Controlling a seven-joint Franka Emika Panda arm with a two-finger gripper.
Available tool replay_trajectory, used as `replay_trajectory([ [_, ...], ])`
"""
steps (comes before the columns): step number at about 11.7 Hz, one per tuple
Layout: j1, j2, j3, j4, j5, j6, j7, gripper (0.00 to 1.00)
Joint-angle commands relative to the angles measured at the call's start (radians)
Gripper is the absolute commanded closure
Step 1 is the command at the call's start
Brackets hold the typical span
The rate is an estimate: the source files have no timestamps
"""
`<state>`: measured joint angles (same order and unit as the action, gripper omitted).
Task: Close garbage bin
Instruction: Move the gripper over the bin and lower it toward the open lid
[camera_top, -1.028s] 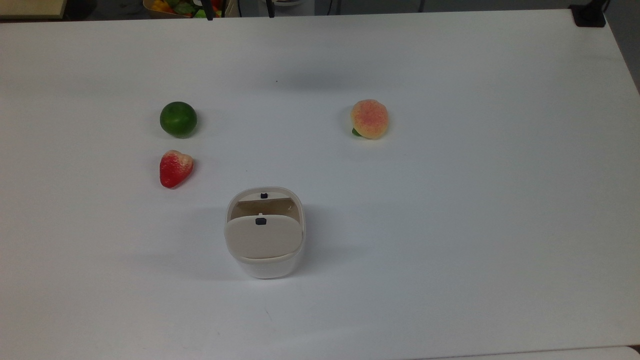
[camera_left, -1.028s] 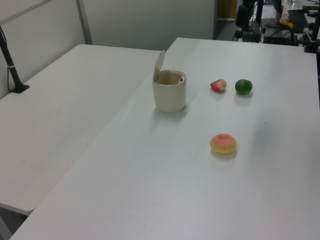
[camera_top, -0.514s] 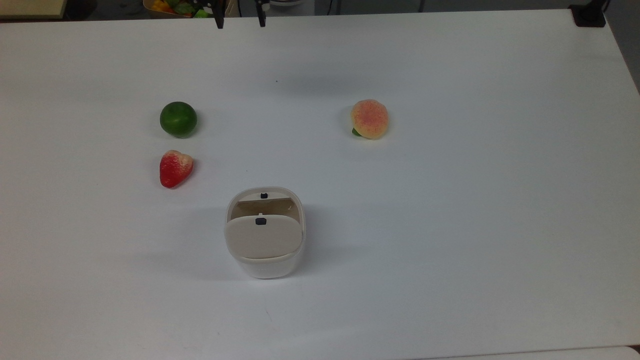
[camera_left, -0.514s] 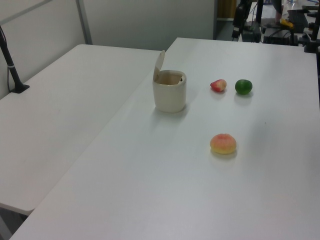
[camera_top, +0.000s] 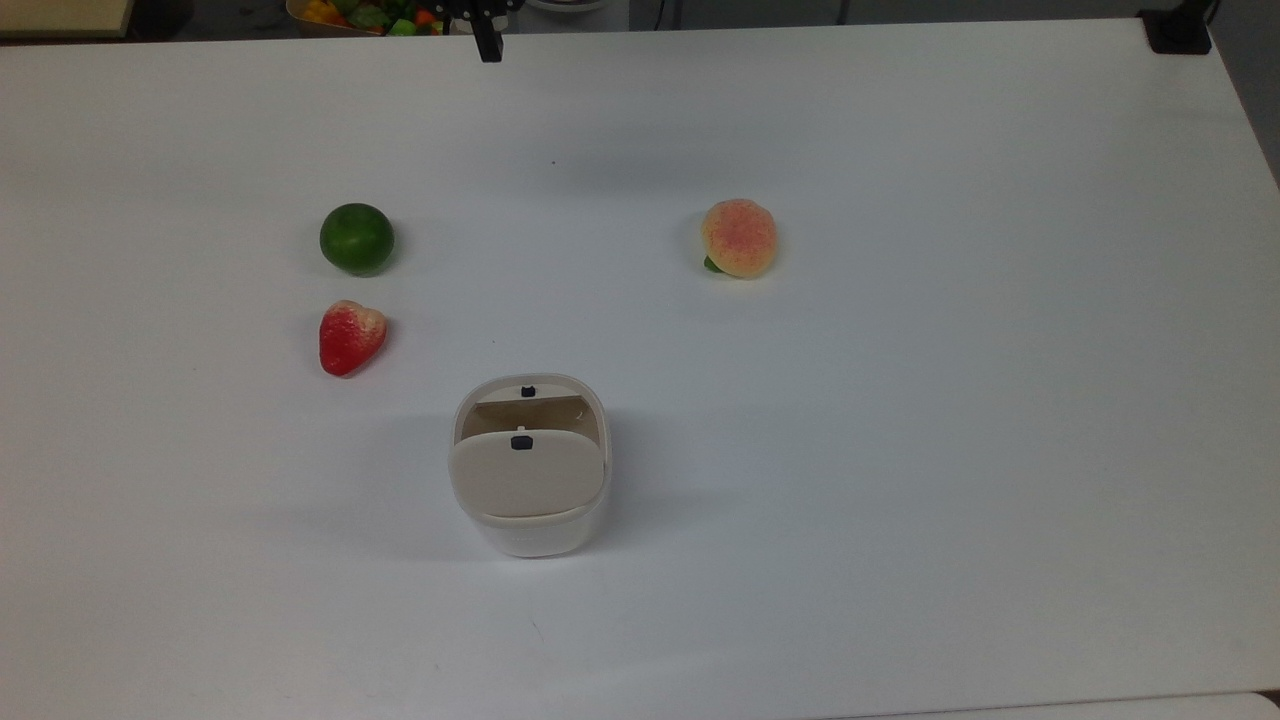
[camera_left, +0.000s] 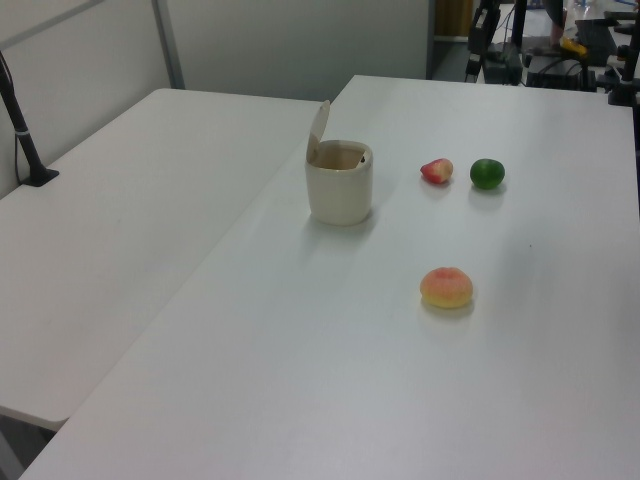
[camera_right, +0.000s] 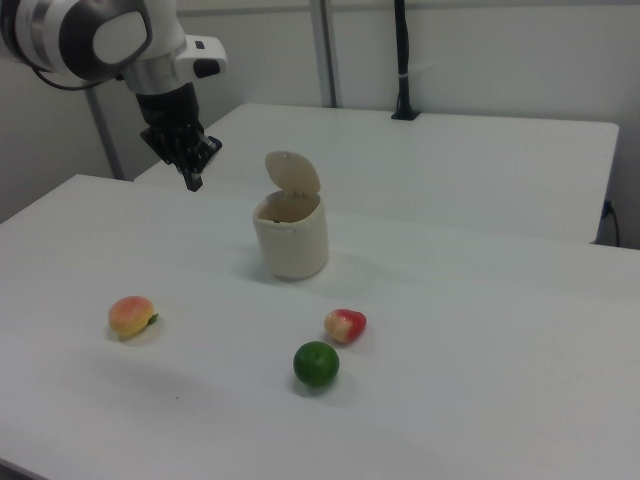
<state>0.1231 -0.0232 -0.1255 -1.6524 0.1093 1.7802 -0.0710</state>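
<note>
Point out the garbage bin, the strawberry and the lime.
garbage bin (camera_top: 527, 480), top view, on its raised beige lid.
strawberry (camera_top: 350, 338), top view, on its red body.
lime (camera_right: 316, 364), right view, on its green middle.

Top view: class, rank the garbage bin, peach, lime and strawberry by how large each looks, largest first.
1. garbage bin, plainly the largest.
2. peach and lime look about alike, so I won't rank one above the other.
3. strawberry, slightly smaller than those two.

White rounded arm (camera_right: 95, 40) (grey joint), black hand (camera_right: 192, 180).
</note>
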Motion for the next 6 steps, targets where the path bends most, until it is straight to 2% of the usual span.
replay_trajectory([
  [1,0.01,0.021,-0.006,-0.007,0.033,0.037,-0.016,1.0],
  [6,0.007,0.092,-0.006,-0.003,0.087,0.39,0.01,1.0],
])
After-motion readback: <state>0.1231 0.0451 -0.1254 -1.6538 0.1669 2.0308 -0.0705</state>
